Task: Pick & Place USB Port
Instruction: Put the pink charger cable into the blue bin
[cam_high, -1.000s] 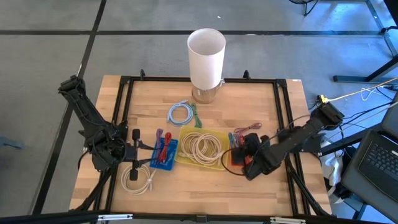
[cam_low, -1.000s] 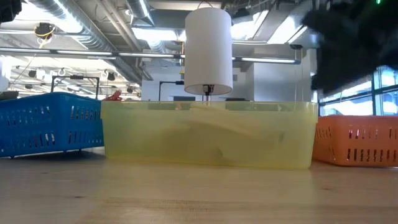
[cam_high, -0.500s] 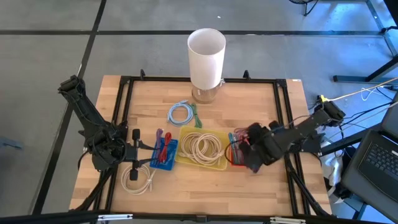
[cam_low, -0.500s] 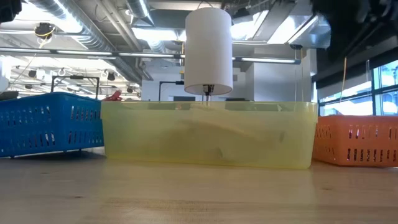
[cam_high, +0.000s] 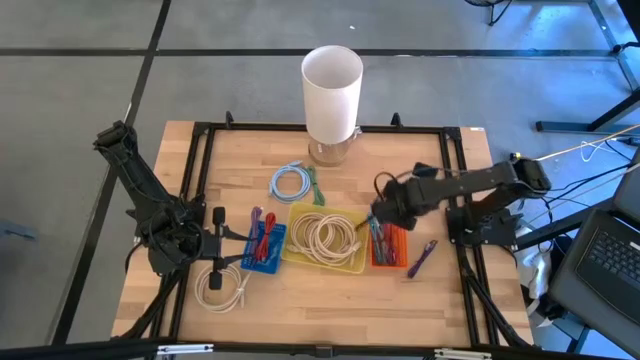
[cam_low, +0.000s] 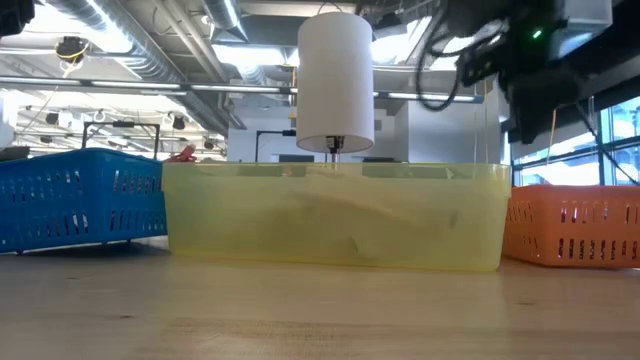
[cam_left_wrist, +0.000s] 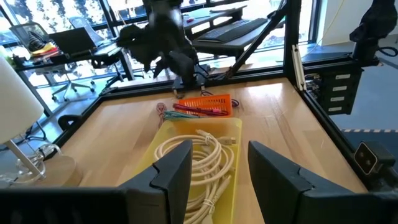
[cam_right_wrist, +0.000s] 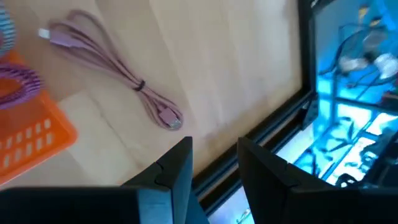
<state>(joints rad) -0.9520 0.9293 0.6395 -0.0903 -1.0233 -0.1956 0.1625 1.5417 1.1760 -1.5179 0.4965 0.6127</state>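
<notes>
A purple USB cable bundle (cam_high: 420, 258) (cam_right_wrist: 115, 73), tied at its middle, lies flat on the wood just right of the orange bin (cam_high: 388, 245). The orange bin holds more coloured cables. My right gripper (cam_high: 383, 216) hangs over the bin's far end, tipped downward. In its wrist view the right gripper (cam_right_wrist: 215, 167) is open with nothing between the fingers. My left gripper (cam_high: 216, 236) waits at the table's left beside the blue bin (cam_high: 265, 246). The left gripper (cam_left_wrist: 219, 167) is open too.
A yellow bin (cam_high: 325, 238) of white cable coils sits between the blue and orange bins. A tall white cylinder (cam_high: 332, 88) stands at the far edge. A blue cable coil (cam_high: 290, 182) and a white coil (cam_high: 220, 285) lie loose. Black frame rails (cam_high: 458, 180) edge the table.
My right gripper has risen and swung from the table's near right, beside the orange bin, toward the far edge, rolling its wrist as it went. The purple cable bundle now shows on the wood where the arm had covered it.
</notes>
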